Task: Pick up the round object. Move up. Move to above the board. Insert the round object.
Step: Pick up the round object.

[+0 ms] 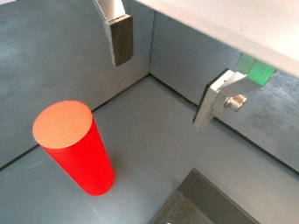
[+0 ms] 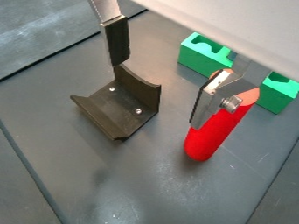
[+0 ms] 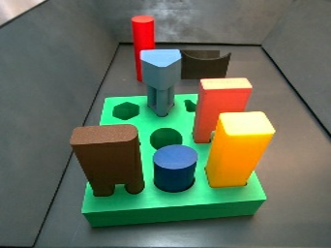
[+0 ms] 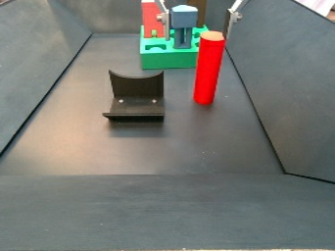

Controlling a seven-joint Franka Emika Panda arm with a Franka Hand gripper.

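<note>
The round object, a tall red cylinder [image 1: 73, 147], stands upright on the dark floor; it shows in both wrist views [image 2: 211, 133] and both side views [image 3: 142, 39] [image 4: 209, 67]. My gripper [image 1: 163, 92] is open and empty, its two silver fingers wide apart above the floor. In a wrist view the gripper [image 2: 159, 92] has the cylinder just outside one finger [image 2: 216, 94], not between the jaws. The green board [image 3: 123, 205] lies beyond the cylinder [image 4: 160, 59] and is partly seen in a wrist view [image 2: 201, 56].
The dark fixture [image 2: 117, 109] [image 4: 133, 96] stands on the floor beside the cylinder. Several blocks sit in the board: a brown one [image 3: 106, 155], a dark blue cylinder [image 3: 175, 167], an orange one [image 3: 243, 145], a red-orange one [image 3: 223, 105] and a grey-blue one [image 3: 159, 76]. Grey walls enclose the floor.
</note>
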